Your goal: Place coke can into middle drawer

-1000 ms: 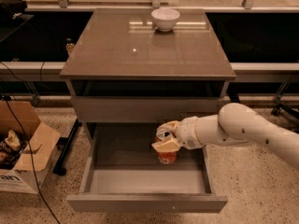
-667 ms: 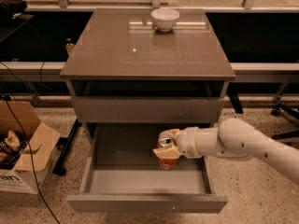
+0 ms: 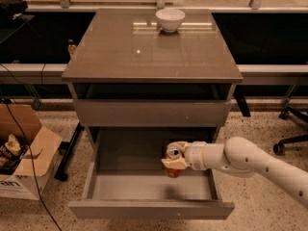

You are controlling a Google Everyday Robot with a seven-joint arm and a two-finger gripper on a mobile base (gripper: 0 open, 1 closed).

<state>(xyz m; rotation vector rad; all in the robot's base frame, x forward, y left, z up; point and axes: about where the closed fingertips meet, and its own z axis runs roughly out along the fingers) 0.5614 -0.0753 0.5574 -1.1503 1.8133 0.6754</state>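
Observation:
The middle drawer is pulled open below the closed upper drawer front; its smooth grey inside shows. My gripper comes in from the right on a white arm and is shut on the coke can, an orange-red can with a silver top. The can is held upright inside the drawer's right half, low over the drawer floor; I cannot tell whether it touches the floor.
A white bowl sits at the back of the cabinet top. An open cardboard box stands on the floor at left, with cables nearby. An office chair base is at the right.
My gripper has moved the coke can lower and slightly forward into the open drawer. The arm has dropped with it.

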